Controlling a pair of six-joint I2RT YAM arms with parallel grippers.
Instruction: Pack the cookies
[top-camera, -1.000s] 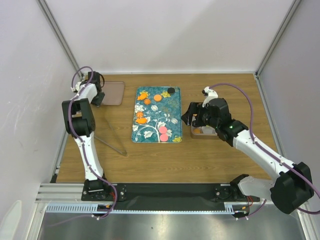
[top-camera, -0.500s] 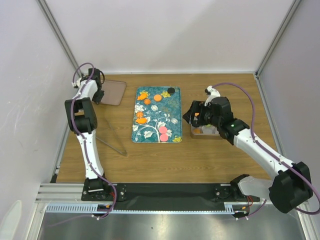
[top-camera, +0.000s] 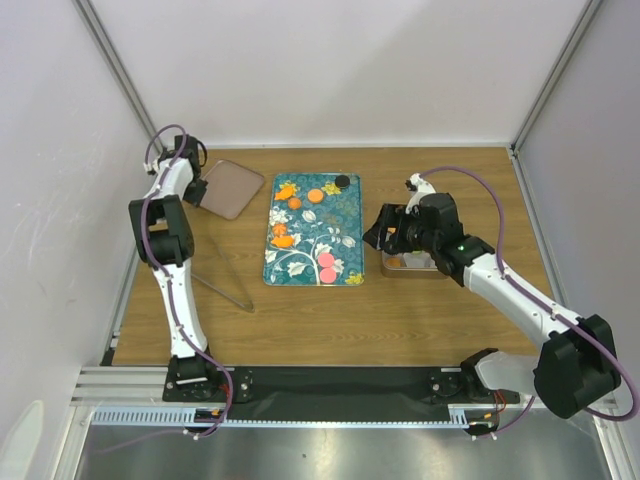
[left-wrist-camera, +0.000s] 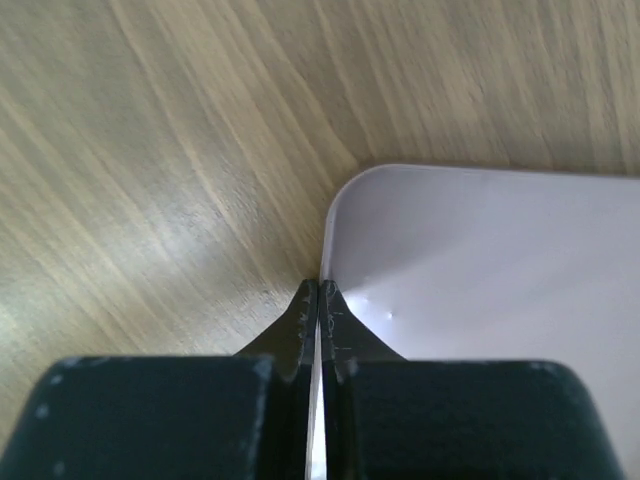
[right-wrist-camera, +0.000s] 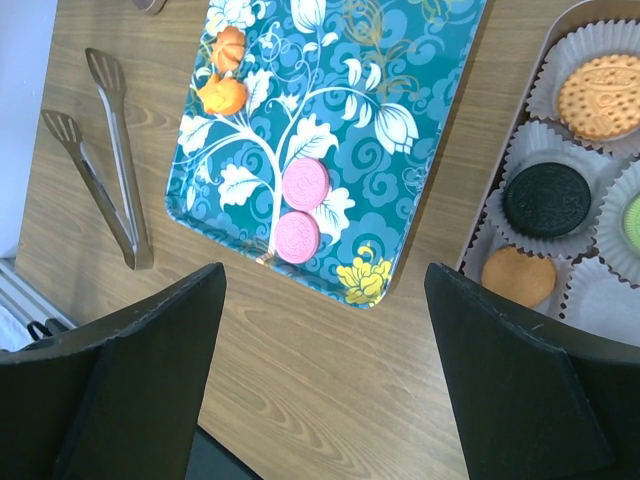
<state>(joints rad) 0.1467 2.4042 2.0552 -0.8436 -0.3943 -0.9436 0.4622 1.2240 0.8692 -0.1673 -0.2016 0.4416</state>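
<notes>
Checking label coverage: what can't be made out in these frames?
- Right wrist view: the cookie box runs off the right edge, cutting the green cookie; further cups unseen.
- Top view: the right arm covers much of that box.
- Left wrist view: the lid runs off the right and bottom edges; left fingers hide its pinched rim.

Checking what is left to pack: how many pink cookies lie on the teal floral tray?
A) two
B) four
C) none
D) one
A: the right wrist view shows two pink cookies close together on the teal tray, near its edge.
</notes>
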